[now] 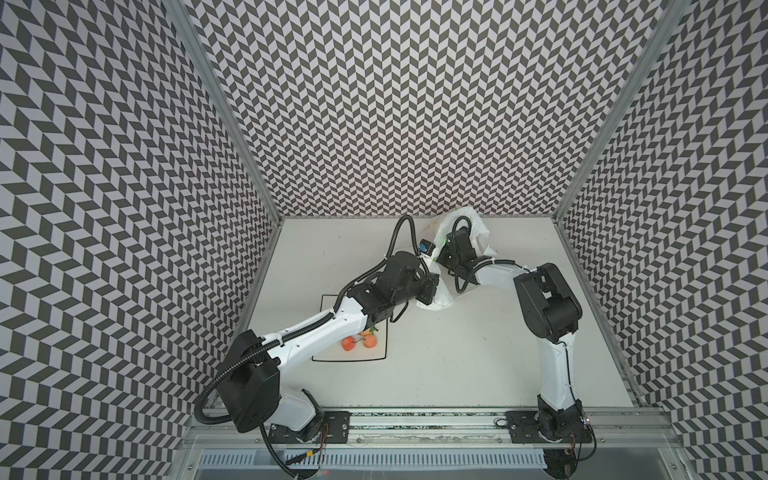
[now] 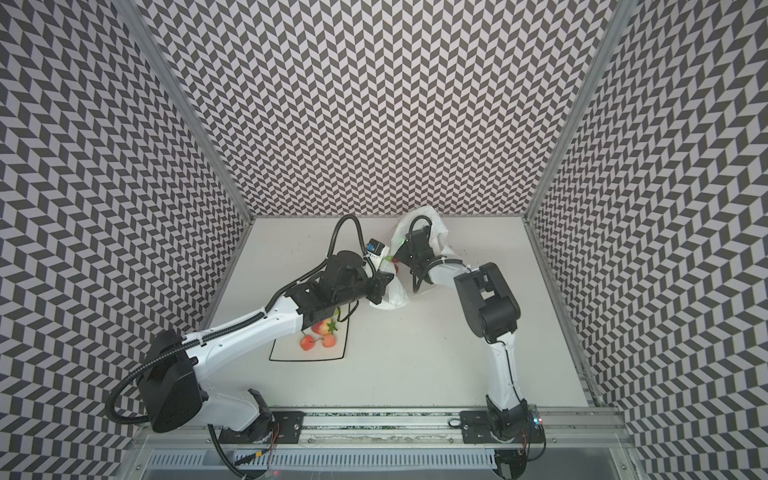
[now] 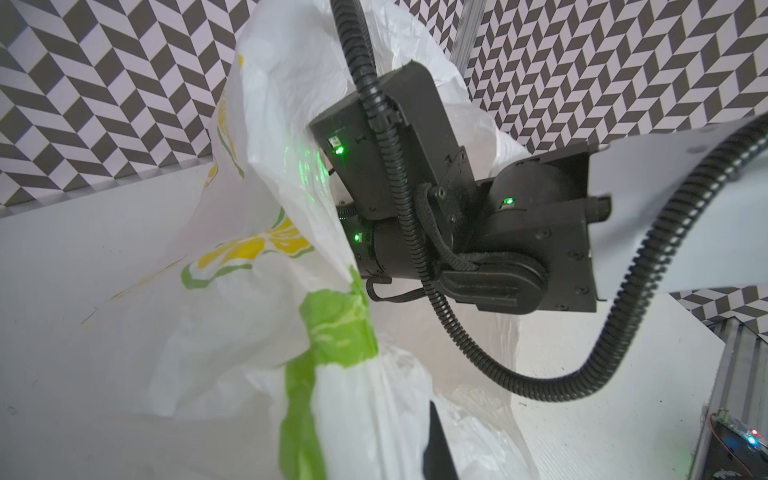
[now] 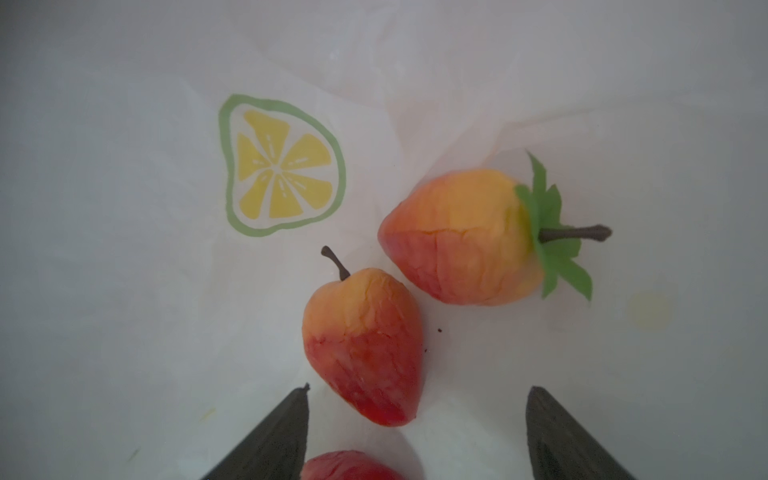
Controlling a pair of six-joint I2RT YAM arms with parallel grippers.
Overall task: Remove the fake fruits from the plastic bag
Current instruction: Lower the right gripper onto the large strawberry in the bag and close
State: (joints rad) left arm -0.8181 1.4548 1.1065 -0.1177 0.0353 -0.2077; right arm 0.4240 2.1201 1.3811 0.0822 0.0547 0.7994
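White tabletop [image 1: 457, 357]; on its left half lies a square white plate [image 1: 370, 353] with a thin black rim; black-and-white chevron walls [image 1: 395, 104] enclose three sides; a metal rail [image 1: 419, 420] spans the front.

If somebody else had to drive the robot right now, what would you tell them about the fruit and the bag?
Left gripper: shut on the plastic bag, holding it up.
Right gripper: open inside the bag, fingers straddling the tip of a bare-stemmed strawberry, not closed on it.
Done: two orange-pink balls and a strawberry lie on the plate.
Left: at least three in the bag: that one, a leafy strawberry beside it, and a red fruit at the view's edge.
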